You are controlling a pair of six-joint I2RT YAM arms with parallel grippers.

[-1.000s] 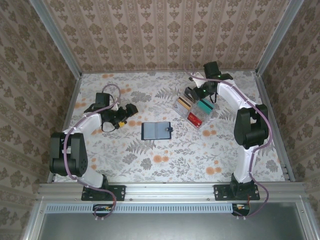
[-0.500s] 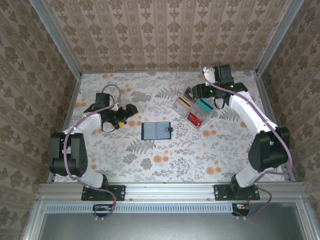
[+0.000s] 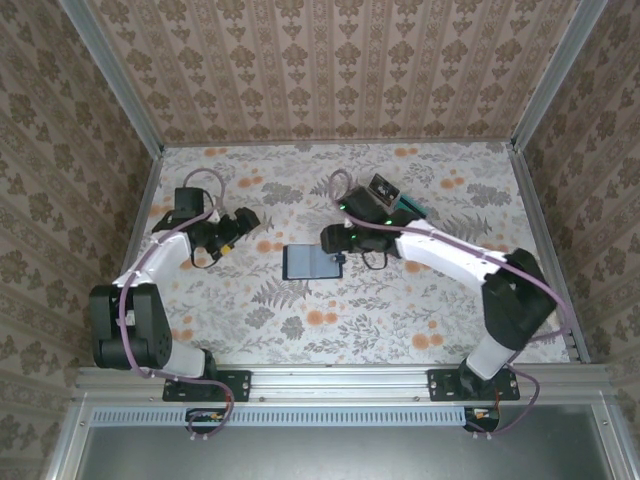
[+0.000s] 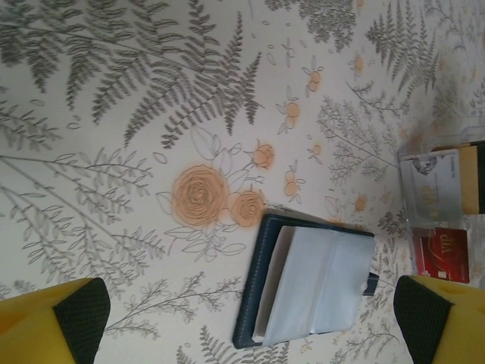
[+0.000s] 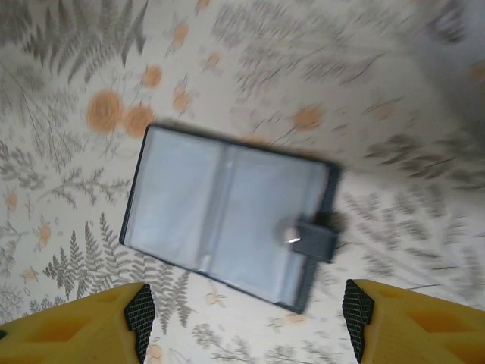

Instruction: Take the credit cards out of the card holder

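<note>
Right arm has swung from upper right to frame centre; right gripper (image 3: 336, 240) jaws apart above the open wallet (image 3: 310, 261). Tray (image 3: 410, 207) mostly hidden behind it. Left gripper (image 3: 240, 222) open, centre-left. Right-wrist view blurred.

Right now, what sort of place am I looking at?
Likely a robot test cell dressed like a home: left arm and right arm bolted to an aluminium rail, wallpapered walls around a floral tabletop.
</note>
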